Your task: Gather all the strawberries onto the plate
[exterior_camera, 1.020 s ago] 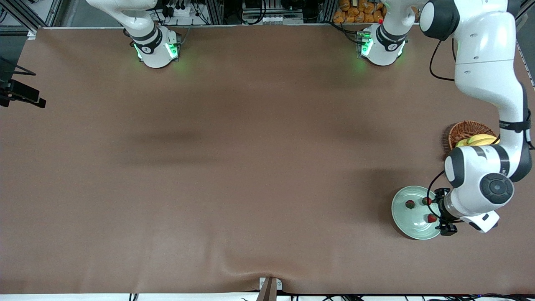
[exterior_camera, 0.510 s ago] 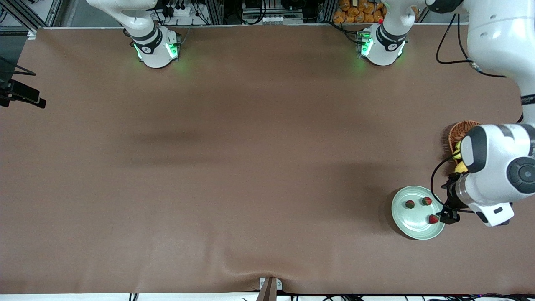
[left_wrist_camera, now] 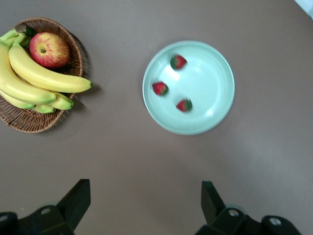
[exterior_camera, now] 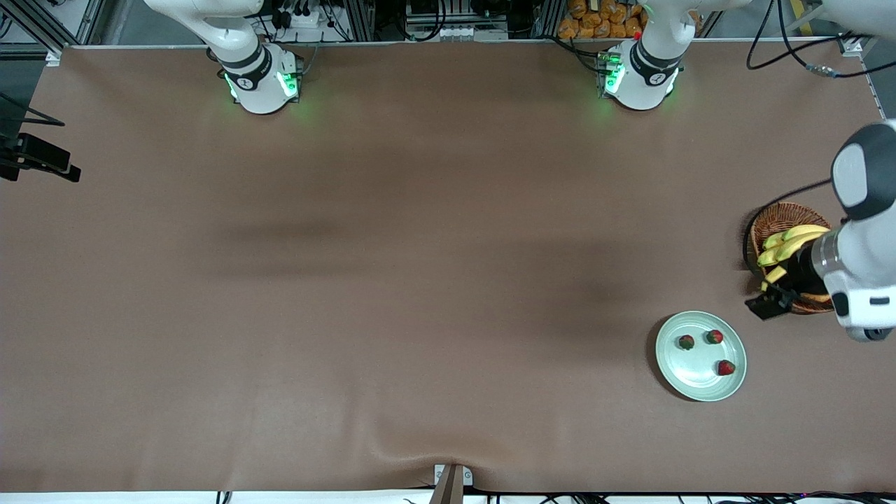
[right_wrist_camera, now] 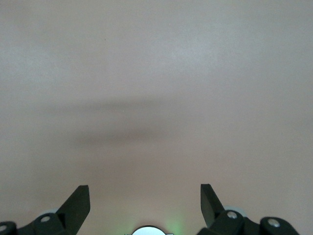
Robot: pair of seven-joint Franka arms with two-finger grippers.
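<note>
1. Brown matte table covering (exterior_camera: 392, 280) fills nearly the whole front view, with both arm bases along the upper edge.
2. White left arm comes in at the right edge of the frame; its left gripper (exterior_camera: 770, 306) hangs over the table by the basket's lower rim, fingers spread wide and empty, which looks like a withdrawal after a release.
3. Brown wicker basket (exterior_camera: 773, 220) at the right middle holds yellow bananas (left_wrist_camera: 39, 76) and a red-yellow apple (left_wrist_camera: 49, 50); it is no part of the job, so it probably stays as it is.
4. Pale green round glossy plate (exterior_camera: 689, 381) lies at the lower right, just below the basket in the frame.
5. Three small red strawberries with green caps (exterior_camera: 726, 367) rest on the plate, apart from each other, so the collecting appears finished.
6. Right gripper (right_wrist_camera: 145, 208) waits, wide and empty, over bare covering.
</note>
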